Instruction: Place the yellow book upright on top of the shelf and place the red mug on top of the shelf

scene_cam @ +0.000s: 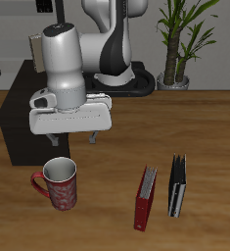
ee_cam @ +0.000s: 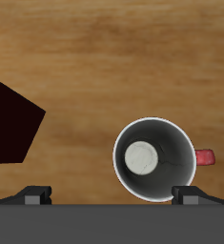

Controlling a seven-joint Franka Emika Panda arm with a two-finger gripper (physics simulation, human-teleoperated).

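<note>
Gripper [scene_cam: 74, 139]: hung directly above the red mug [scene_cam: 61, 184], clear of its rim, with short dark fingers [scene_cam: 92, 136] spread wide and holding nothing. Seen from the wrist, stood apart by more than the mug's round mouth.

Mug: stood upright on the wood-grain table [scene_cam: 209, 127], glossy red with a mottled pinkish pattern, a pale rim, a grey inside and a red loop handle on the side away from the books.

Shelf [scene_cam: 19, 118]: sat farther back than the mug, near it but not touching; a plain, dark brown-black box with sharp corners and a flat top.

Beside the mug, well apart: a red book [scene_cam: 146, 198], then a black book [scene_cam: 179, 186], both thin slabs. Upright on top of the shelf, partly hidden behind the arm, the yellow book [scene_cam: 172, 186].
</note>
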